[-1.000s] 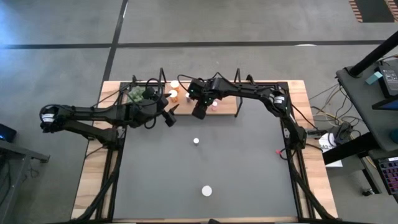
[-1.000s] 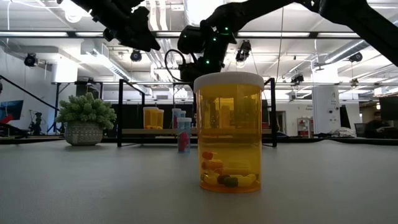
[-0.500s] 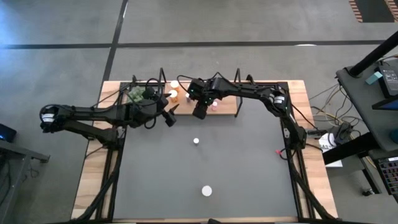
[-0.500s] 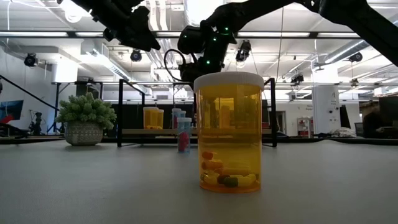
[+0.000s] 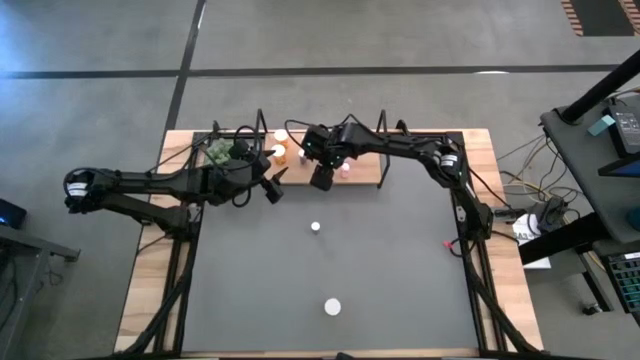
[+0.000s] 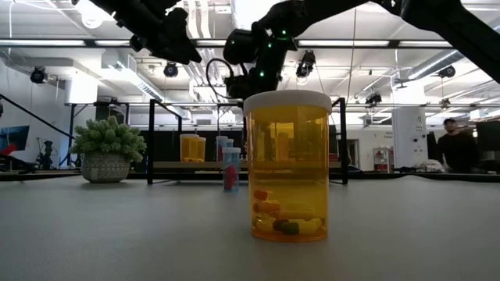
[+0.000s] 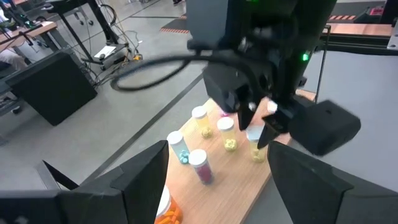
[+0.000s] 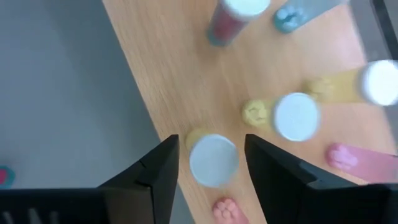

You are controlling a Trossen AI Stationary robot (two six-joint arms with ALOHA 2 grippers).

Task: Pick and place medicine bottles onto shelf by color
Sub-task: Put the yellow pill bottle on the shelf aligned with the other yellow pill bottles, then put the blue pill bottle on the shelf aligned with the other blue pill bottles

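The wooden shelf (image 5: 366, 170) stands at the table's far edge and carries several medicine bottles (image 7: 226, 133). My right gripper (image 8: 213, 169) hangs over the shelf's front edge, pointing steeply down, and is open. A yellow-green bottle with a white cap (image 8: 213, 160) stands upright on the board between its fingers, with a thin gap on each side. My left gripper (image 5: 272, 187) hovers open and empty left of the shelf's front, above the mat. Two more bottles stand on the mat: a small one (image 5: 315, 227) and a wide orange one (image 5: 332, 307).
A green plant ball in a pot (image 5: 220, 150) sits at the shelf's left end. Black wire frames (image 6: 153, 140) rise at both ends of the shelf. Two yellow bottles (image 8: 296, 116) and some pink ones (image 8: 360, 160) stand close beside the right gripper. The dark mat (image 5: 400, 270) lies around the two loose bottles.
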